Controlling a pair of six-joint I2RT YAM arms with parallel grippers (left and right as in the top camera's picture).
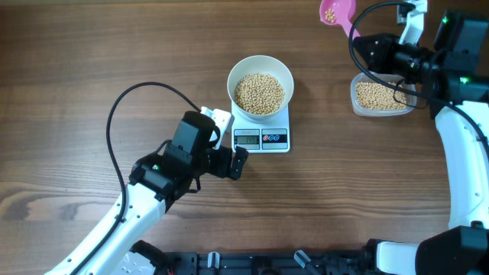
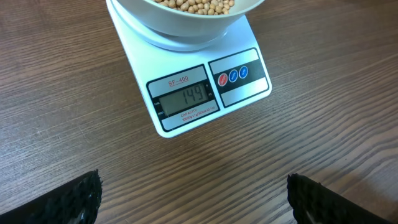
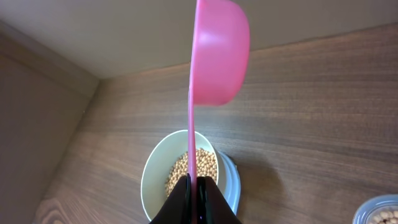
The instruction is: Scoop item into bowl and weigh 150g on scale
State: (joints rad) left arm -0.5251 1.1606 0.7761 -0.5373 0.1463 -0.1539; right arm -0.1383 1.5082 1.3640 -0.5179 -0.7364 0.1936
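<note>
Clenched on the handle of a pink scoop [image 1: 336,11], the right gripper [image 1: 362,41] holds it near the tub [image 1: 382,97], well apart from the bowl [image 1: 260,85] of beans [image 1: 259,93] on the scale [image 1: 262,130]; the left gripper [image 1: 228,143] gapes empty just beside the scale. Left wrist shows the display [image 2: 186,96] reading 149, one short. Right wrist hides what the scoop carries; overhead shows a few beans in it. Tipping them all at once could overshoot 150.

Dark wood-grain table [image 1: 76,61], plain beige wall [image 3: 124,31]
</note>
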